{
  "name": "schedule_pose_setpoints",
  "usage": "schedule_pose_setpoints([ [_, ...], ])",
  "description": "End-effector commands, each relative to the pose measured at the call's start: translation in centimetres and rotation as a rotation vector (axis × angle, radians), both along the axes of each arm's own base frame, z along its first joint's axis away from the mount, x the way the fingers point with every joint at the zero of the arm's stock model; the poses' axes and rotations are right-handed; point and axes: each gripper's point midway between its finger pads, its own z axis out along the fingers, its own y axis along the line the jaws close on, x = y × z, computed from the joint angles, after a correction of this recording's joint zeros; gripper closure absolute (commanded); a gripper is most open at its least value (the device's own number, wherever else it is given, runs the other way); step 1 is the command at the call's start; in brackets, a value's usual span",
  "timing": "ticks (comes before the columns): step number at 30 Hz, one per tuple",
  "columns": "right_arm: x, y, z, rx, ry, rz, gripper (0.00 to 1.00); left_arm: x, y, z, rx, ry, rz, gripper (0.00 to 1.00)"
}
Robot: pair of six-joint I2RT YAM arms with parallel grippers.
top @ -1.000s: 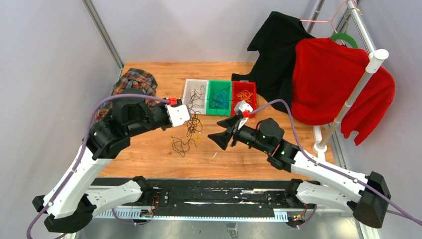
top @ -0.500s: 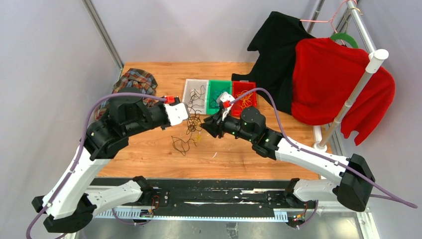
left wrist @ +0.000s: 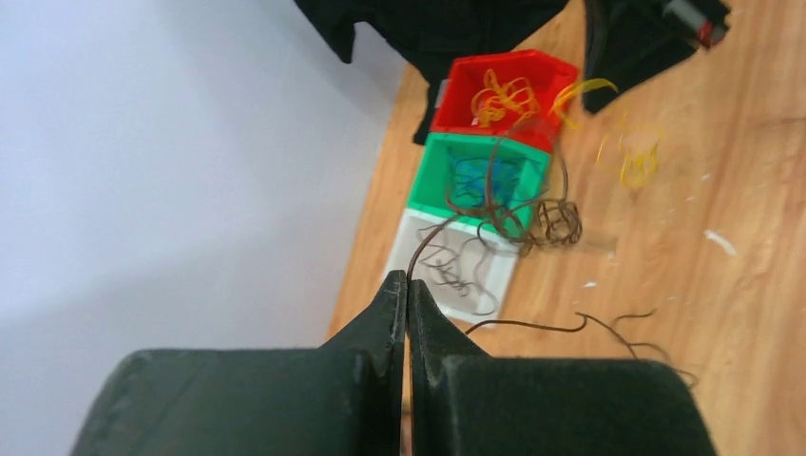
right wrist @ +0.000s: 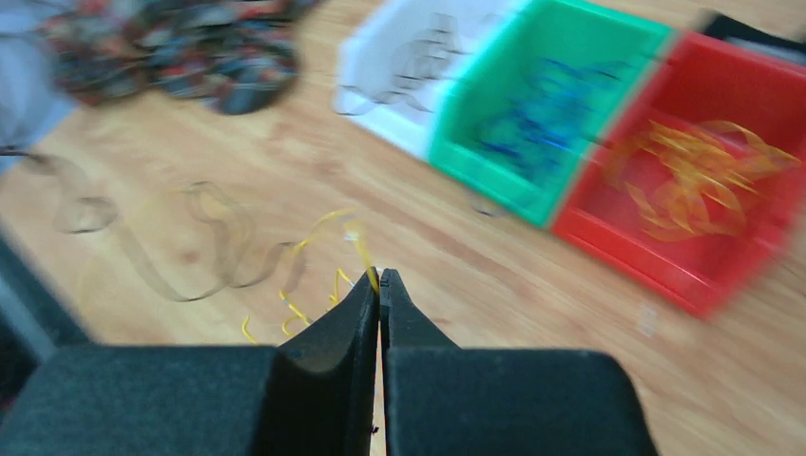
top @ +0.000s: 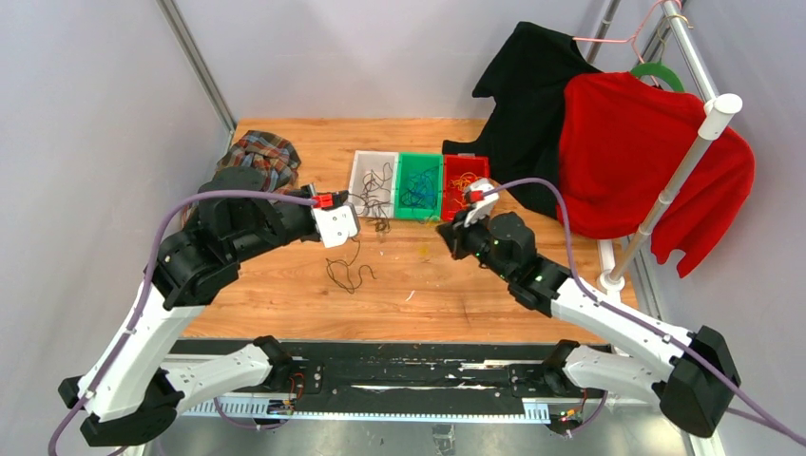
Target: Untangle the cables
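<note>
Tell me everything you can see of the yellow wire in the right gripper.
The yellow wire is thin, curly and flexible, plastic-coated by its look. One end is pinched between the shut fingertips of the right gripper; the rest trails in loose, motion-blurred loops over the wooden table. Whether it touches the table cannot be told.

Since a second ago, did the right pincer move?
Yes. The right pincer, shut on a yellow cable, has gone toward the table's far side and now sits just in front of the red bin.
</note>
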Motion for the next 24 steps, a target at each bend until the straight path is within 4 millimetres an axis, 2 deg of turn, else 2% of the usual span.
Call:
schedule_pose_setpoints([
  [1, 2.9, -7.8, -4.1, -0.094, 0.129, -0.348, 0.99, 0.7, 2.1, 3.7, 0.056, -0.198, 0.053, 1.0],
  [5, 3.8, -13.4, -7.4, -0.184, 0.265, -0.561, 0.99, 1.0, 3.0, 4.9, 0.077, -0.256, 0.083, 1.0],
  [7, 4.0, -15.0, -8.2, -0.178, 0.301, -0.618, 0.99, 0.9, 3.1, 5.4, 0.072, -0.266, 0.086, 0.99],
  [8, 4.1, -15.0, -7.9, -0.161, 0.292, -0.619, 0.99, 0.8, 3.1, 5.5, 0.065, -0.262, 0.082, 1.0],
  [13, 6.3, -15.1, -4.0, -0.144, 0.183, -0.64, 0.99, -0.2, 2.6, 4.9, 0.036, -0.222, 0.036, 1.0],
  [18, 10.2, -15.1, 0.0, -0.162, 0.073, -0.672, 0.99, -0.9, 2.2, 4.0, 0.011, -0.169, 0.012, 1.0],
  [24, 16.0, -14.8, 2.2, -0.193, 0.008, -0.702, 0.99, -1.8, 1.6, 3.4, -0.031, -0.113, -0.022, 1.0],
])
